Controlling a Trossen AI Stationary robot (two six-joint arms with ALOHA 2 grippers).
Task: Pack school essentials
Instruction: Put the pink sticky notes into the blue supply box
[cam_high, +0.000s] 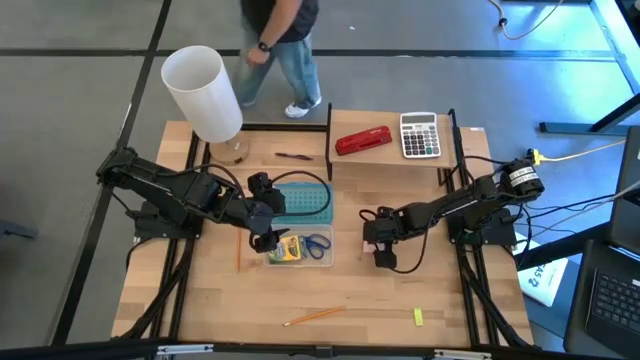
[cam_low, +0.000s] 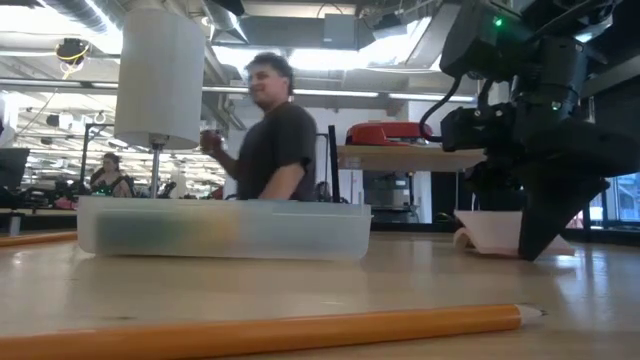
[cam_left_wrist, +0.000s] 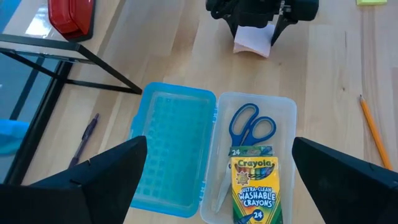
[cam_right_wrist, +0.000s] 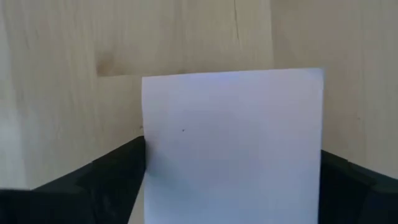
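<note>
A: What is the right gripper (cam_left_wrist: 254, 28) doing?

B: It stands over the pink sticky-note pad (cam_right_wrist: 233, 146) on the table (cam_high: 440, 290), to the right of the clear pencil case (cam_high: 322, 258). Its fingers straddle the pad, one on each side, still spread and not yet pinching. I'd judge this the grasp step.

A: How should it go?

B: Keep the pad centred between the fingers and get low enough to catch its edges. It looks light, so a lopsided squeeze would probably slide it across the wood.

A: And the left gripper (cam_left_wrist: 217, 180)?

B: Fingers wide apart, holding nothing, hovering above the case.

A: What's in the case?

B: The tray holds the green-yellow crayon box (cam_left_wrist: 254, 190) and the blue-handled scissors (cam_left_wrist: 250, 127) beside it. The blue lid (cam_left_wrist: 171, 146) lies flat, empty.

A: Still loose?

B: An orange pencil (cam_high: 313, 316) and a tiny yellow block (cam_high: 418, 316) near the front edge, and a thin dark-red pen (cam_high: 293, 156) behind the lid.
</note>
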